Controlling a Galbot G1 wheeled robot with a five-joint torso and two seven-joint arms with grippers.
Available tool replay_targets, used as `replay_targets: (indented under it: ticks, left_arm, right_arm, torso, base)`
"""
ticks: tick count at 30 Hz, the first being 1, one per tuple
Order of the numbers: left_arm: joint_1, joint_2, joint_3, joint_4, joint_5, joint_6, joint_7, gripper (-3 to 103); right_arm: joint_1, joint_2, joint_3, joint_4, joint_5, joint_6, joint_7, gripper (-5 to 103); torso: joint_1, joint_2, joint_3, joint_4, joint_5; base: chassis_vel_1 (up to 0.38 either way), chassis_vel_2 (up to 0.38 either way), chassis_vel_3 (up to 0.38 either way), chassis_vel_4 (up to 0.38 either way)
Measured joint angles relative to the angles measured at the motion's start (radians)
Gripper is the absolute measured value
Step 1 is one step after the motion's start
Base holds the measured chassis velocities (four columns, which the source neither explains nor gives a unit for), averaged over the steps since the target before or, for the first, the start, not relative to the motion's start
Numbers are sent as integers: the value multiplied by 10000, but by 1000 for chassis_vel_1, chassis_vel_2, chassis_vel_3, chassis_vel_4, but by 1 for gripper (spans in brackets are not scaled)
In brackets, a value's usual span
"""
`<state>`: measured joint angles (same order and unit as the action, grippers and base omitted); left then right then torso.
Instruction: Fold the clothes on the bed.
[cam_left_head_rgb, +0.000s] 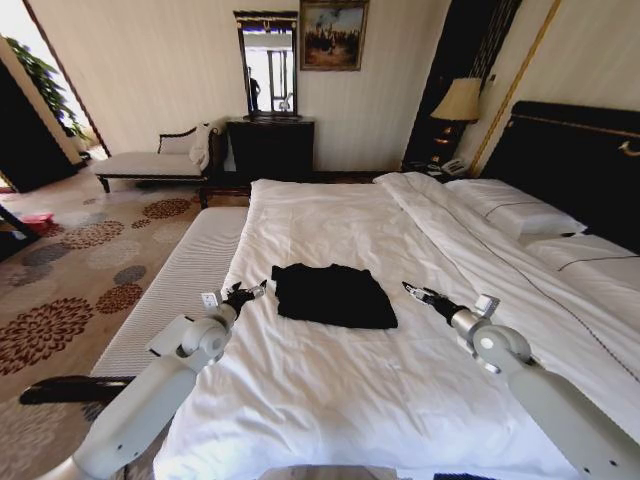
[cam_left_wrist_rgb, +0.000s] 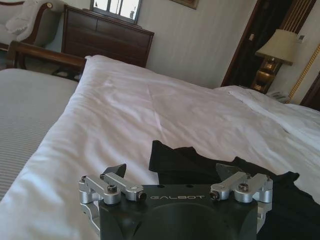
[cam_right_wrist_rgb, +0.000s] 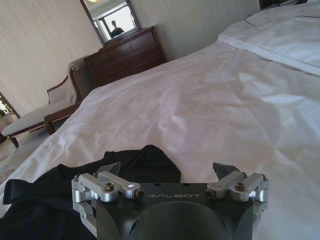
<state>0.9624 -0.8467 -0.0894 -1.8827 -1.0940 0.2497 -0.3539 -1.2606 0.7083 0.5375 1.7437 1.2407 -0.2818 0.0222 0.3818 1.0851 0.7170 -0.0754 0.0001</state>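
Observation:
The clothes are one black T-shirt (cam_left_head_rgb: 335, 295) lying spread flat in a rough rectangle on the white duvet of the bed (cam_left_head_rgb: 330, 215), near its foot. My left gripper (cam_left_head_rgb: 246, 293) is open just off the shirt's left edge, low over the duvet. Just off the shirt's right edge, my right gripper (cam_left_head_rgb: 413, 291) is open too. In the left wrist view the open left gripper (cam_left_wrist_rgb: 172, 172) points at the shirt (cam_left_wrist_rgb: 182, 157), nothing between its fingers. The right wrist view has the open right gripper (cam_right_wrist_rgb: 167, 170) over the shirt's edge (cam_right_wrist_rgb: 45, 195).
A light padded bench (cam_left_head_rgb: 185, 275) runs along the bed's left side. Pillows (cam_left_head_rgb: 515, 210) lie at the dark headboard (cam_left_head_rgb: 575, 160) on the right. A chaise longue (cam_left_head_rgb: 150, 160), a dark dresser (cam_left_head_rgb: 270, 148) and a lamp (cam_left_head_rgb: 460, 100) stand by the far wall.

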Motion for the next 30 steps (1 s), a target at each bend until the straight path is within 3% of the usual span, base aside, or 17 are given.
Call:
replay_targets:
  ticks: [7,12,30]
  left_arm:
    - [936,334,-168,-378,-531,270,187,100]
    - [947,-305,142,49,-481,316,386,100]
    - [34,-1359,1028,2012,-476,183,1589,100]
  right_arm:
    - [-671,239,343,59,-771,-60,153,100]
    - [-802,385,336,-58,-994,36,105,100]
    - [-290,284,-146,-356,-938,108,44,100]
  torso:
    - [1,0,2,7,-2]
    - [2,0,2,-1,-3]
    - [4,-3,3,1,0]
  base:
    - [0,0,0,0]
    - [0,0,0,0]
    - [0,0,0,0]
